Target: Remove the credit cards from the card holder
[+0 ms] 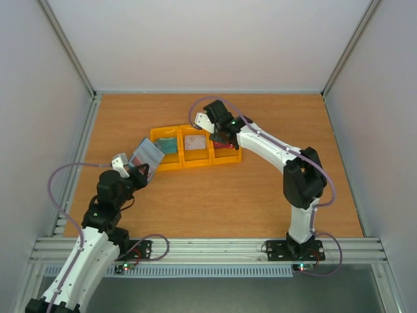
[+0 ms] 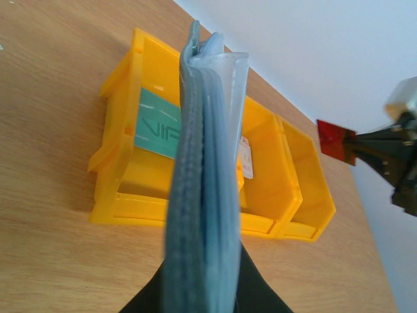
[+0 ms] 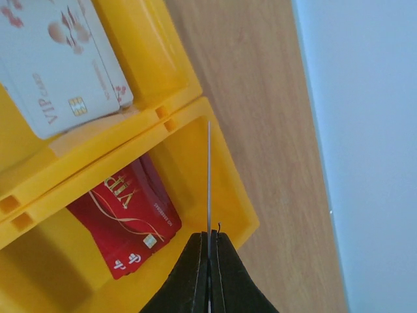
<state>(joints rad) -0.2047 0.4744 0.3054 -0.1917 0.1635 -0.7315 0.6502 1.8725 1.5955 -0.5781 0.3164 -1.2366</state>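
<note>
Top external view: we find the left tool (image 1: 139, 171) clamped on the card holder (image 1: 147, 154), which is held off the surface (image 1: 195, 202) beside the yellow bins (image 1: 171, 165). A teal-green card (image 1: 168, 145), whitish cards (image 3: 58, 72) and red cards (image 3: 127, 222) already lie in separate compartments. The right tool (image 3: 208, 244) is clamped on a further red card (image 2: 335, 140) above the right-hand compartment, not yet released. We cannot tell whether the holder is now empty.

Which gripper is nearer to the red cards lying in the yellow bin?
Right. The right gripper hangs just above the red cards, shut on another red card. The left gripper holds the card holder off the opposite end of the bin row.
</note>
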